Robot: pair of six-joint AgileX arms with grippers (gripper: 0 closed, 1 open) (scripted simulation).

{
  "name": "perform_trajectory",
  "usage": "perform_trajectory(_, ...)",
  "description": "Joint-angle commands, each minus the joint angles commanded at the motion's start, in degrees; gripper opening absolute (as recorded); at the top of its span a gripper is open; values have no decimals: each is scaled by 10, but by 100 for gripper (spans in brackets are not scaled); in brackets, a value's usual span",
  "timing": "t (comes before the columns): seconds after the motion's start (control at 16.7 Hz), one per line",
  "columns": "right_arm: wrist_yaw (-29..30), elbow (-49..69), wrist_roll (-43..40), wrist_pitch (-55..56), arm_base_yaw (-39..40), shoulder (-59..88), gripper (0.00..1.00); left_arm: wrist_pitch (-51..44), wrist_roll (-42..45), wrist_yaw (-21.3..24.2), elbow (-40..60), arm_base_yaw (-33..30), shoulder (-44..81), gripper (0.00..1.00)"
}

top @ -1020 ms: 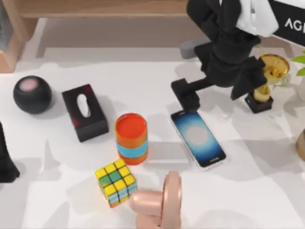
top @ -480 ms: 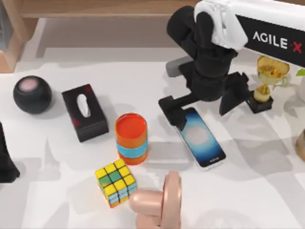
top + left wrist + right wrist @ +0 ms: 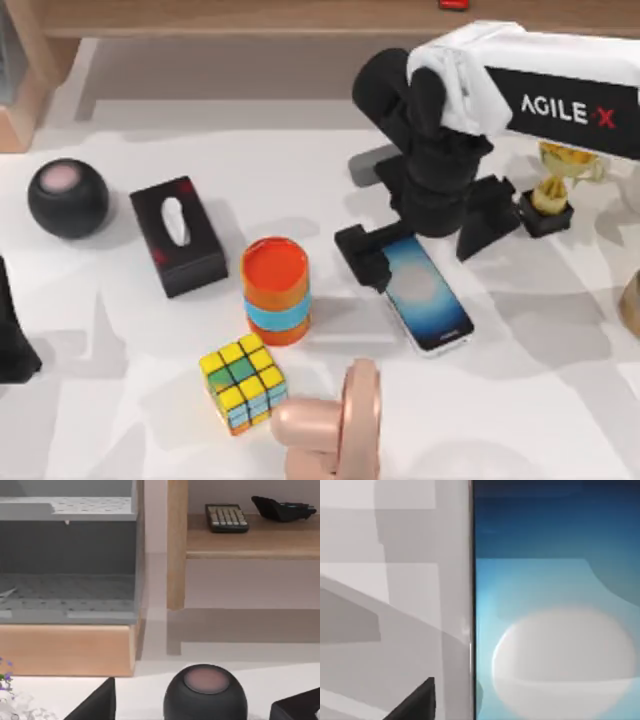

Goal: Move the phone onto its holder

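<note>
Your right gripper (image 3: 425, 235) sits low over the far end of the phone (image 3: 430, 300), fingers spread wide, one black finger (image 3: 362, 252) off the phone's left edge and the other on the right side. The phone lies flat, screen up, on the worktop (image 3: 540, 400) right of centre, angled a bit; up close the right wrist view has its blue screen (image 3: 555, 610) with the white blob and the black frame edge against the white top.

The pink holder (image 3: 335, 425) stands at the near edge, just beside the Rubik's cube (image 3: 243, 385). The orange-and-blue round container (image 3: 275, 290) stands between the black tissue box (image 3: 178, 235) and the phone; you can't tell what's in it. A tissue pokes from the box's slot. The black speaker ball (image 3: 67, 197) sits near the left edge, the gold trophy (image 3: 560, 185) toward the right edge.

Your left arm (image 3: 12, 330) is parked at the left edge, and I can't tell its fingers.
</note>
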Motion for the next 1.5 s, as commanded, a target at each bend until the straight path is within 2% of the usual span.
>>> perform_trajectory(0.24, 0, -34, 4, 67, 4, 33, 100, 0, 0, 0, 0, 0, 0, 100)
perform_trajectory(0.6, 0, -39, 8, 75, 9, 37, 100, 0, 0, 0, 0, 0, 0, 100)
perform_trajectory(1.38, 0, -39, 8, 75, 9, 37, 2, 0, 0, 0, 0, 0, 0, 100)
perform_trajectory(1.5, 0, -39, 8, 75, 9, 37, 0, 0, 0, 0, 0, 0, 0, 100)
